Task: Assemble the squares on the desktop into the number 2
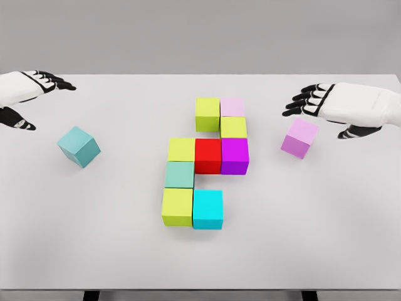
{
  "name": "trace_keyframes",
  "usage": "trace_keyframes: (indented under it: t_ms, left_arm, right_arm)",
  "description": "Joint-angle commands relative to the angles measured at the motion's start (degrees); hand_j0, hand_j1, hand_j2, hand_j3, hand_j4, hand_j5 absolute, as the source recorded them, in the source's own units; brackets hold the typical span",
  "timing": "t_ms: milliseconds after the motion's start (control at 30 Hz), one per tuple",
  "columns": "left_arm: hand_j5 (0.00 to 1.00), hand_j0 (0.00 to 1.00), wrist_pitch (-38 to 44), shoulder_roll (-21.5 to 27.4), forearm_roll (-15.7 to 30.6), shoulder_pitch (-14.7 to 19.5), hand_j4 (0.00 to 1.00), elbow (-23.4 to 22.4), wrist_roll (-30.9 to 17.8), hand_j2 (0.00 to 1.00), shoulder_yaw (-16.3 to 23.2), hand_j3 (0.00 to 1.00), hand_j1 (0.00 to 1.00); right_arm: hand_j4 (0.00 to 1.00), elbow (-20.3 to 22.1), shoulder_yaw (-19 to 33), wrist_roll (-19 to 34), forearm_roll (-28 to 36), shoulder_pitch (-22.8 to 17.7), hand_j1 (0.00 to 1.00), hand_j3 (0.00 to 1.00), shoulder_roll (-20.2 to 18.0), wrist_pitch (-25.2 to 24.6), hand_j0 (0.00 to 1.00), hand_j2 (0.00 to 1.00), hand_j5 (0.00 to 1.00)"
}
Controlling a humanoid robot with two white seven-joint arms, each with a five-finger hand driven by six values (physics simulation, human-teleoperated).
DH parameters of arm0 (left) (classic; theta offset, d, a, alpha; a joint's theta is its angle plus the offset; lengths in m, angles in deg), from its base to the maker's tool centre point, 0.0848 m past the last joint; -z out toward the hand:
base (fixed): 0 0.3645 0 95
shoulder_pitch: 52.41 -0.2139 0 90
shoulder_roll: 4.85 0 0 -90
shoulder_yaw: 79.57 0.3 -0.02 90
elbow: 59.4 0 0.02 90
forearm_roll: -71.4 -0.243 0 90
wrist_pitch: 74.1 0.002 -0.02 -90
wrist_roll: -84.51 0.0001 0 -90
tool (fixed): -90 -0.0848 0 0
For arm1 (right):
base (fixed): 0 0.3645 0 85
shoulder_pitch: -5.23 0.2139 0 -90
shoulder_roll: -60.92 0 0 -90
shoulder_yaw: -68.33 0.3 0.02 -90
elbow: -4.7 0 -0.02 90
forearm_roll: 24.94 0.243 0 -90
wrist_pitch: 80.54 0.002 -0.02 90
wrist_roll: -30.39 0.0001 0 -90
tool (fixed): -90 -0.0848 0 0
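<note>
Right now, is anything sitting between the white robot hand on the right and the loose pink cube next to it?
No. The right hand hovers beside the pink cube, with only bare white table around them.

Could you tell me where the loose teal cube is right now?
In the head view, the teal cube sits alone at the table's left, below the open left hand, apart from the assembled cluster.

Matt, smooth cubes point(208, 156), evenly coloured, perhaps plastic. Pale grey surface point(326, 226), smooth and matt, without grain. White glossy shell on each robot hand point(326, 106), with black, duller fingers point(299, 100).
</note>
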Motion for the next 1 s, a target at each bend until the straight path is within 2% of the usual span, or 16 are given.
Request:
trace_keyframes:
  t_ms: [0,67,167,267,300,367,400,567,667,833,933,967]
  left_arm:
    - [1.0,1.0,0.1,-0.3,0.1,0.0,1.0,0.0,0.0,1.0,0.2,1.0,1.0]
    - [1.0,1.0,0.1,-0.3,-0.4,0.1,1.0,-0.4,0.0,1.0,2.2,1.0,1.0]
    - [1.0,1.0,0.1,-2.9,-4.3,0.2,1.0,-0.8,0.0,1.0,4.8,1.0,1.0]
    - [1.0,1.0,0.1,-3.4,-6.4,0.0,1.0,-0.8,-0.5,1.0,5.0,1.0,1.0]
    - [1.0,1.0,0.1,-3.4,-6.6,0.2,1.0,-0.8,-0.5,1.0,6.8,1.0,1.0]
    - [1.0,1.0,0.1,-3.4,-6.6,0.5,1.0,-0.8,-0.5,1.0,7.3,1.0,1.0]
    - [1.0,1.0,0.1,-3.4,-6.6,0.5,1.0,-0.8,-0.4,1.0,7.3,1.0,1.0]
    - [1.0,1.0,0.1,-3.5,-6.6,0.4,1.0,-0.7,-0.5,1.0,7.8,1.0,1.0]
    - [1.0,1.0,0.1,-4.2,-6.7,0.2,1.0,-0.7,-0.5,1.0,7.9,1.0,1.0]
    - [1.0,1.0,0.1,-5.0,-7.0,0.3,1.0,-0.6,-0.6,1.0,9.1,1.0,1.0]
    - [1.0,1.0,0.1,-5.1,-7.6,0.2,1.0,-0.6,-0.6,1.0,9.4,1.0,1.0]
    - [1.0,1.0,0.1,-5.1,-7.6,0.2,1.0,-0.7,-0.6,1.0,9.5,1.0,1.0]
  right_arm:
    - [1.0,0.0,0.5,0.0,0.1,0.0,1.0,1.0,-0.1,-0.2,1.0,1.0,1.0]
    - [1.0,-0.8,0.5,0.0,0.2,0.6,1.0,1.0,-0.1,-0.2,1.0,1.0,1.0]
    - [1.0,-5.6,-0.6,0.0,0.8,2.5,1.0,1.0,-0.4,-0.2,1.0,1.0,1.0]
    - [1.0,-9.5,-2.5,0.0,0.1,3.7,1.0,1.0,0.1,-0.2,1.0,1.0,1.0]
    - [1.0,-9.8,-4.8,0.0,-0.8,4.0,1.0,1.0,0.3,-0.2,1.0,1.0,1.0]
    - [1.0,-9.8,-6.7,0.0,-8.8,5.9,1.0,1.0,2.4,-0.2,1.0,1.0,1.0]
    - [1.0,-9.7,-7.6,0.0,-10.3,6.7,1.0,1.0,2.5,-0.2,1.0,1.0,1.0]
    - [1.0,-9.8,-16.1,0.0,-10.8,11.8,1.0,1.0,4.6,-0.2,1.0,1.0,1.0]
    - [1.0,-9.7,-17.8,0.0,-11.3,11.9,1.0,1.0,4.7,-0.2,1.0,1.0,1.0]
    - [1.0,-10.7,-17.9,0.0,-11.6,12.0,1.0,1.0,6.5,-0.2,1.0,1.0,1.0]
    - [1.0,-14.3,-18.1,0.0,-11.7,13.2,1.0,1.0,8.5,-0.2,1.0,1.0,1.0]
    - [1.0,-14.3,-18.5,0.0,-11.9,13.2,1.0,1.0,8.6,-0.2,1.0,1.0,1.0]
